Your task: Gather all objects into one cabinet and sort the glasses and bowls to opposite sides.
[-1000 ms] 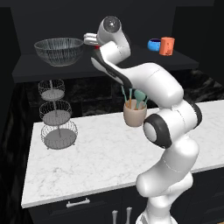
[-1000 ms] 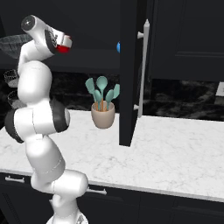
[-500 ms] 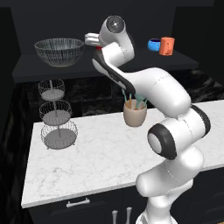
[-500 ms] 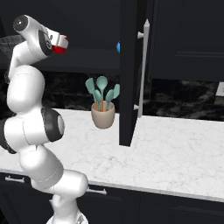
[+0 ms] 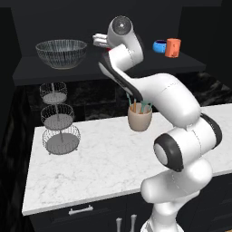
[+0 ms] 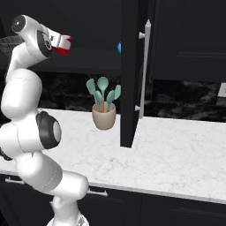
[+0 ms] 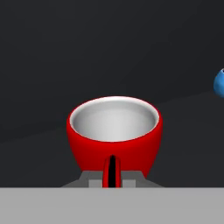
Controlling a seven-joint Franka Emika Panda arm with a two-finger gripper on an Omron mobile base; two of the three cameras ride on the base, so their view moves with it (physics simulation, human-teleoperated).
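One thin handle pinch is all that carries the red cup (image 7: pixel 114 133): gripper (image 7: pixel 112 171) jaws clamped on its handle, above the cabinet shelf (image 5: pixel 68 72) between striped bowl (image 5: pixel 61 53) and orange mug (image 5: pixel 172 47). Likely risk: cup swivels or slips, clipping the bowl.

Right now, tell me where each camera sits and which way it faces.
Left base view: behind the arm's left, facing the cabinet shelf with striped bowl, blue bowl, orange mug; the arm rises lower right.
Right base view: behind its right, facing the open cabinet door; the arm rises lower left, gripper shut on the red cup.
Hand view: on the hand, looking along the gripper over the cup into the cabinet.
Both base views share the utensil pot.
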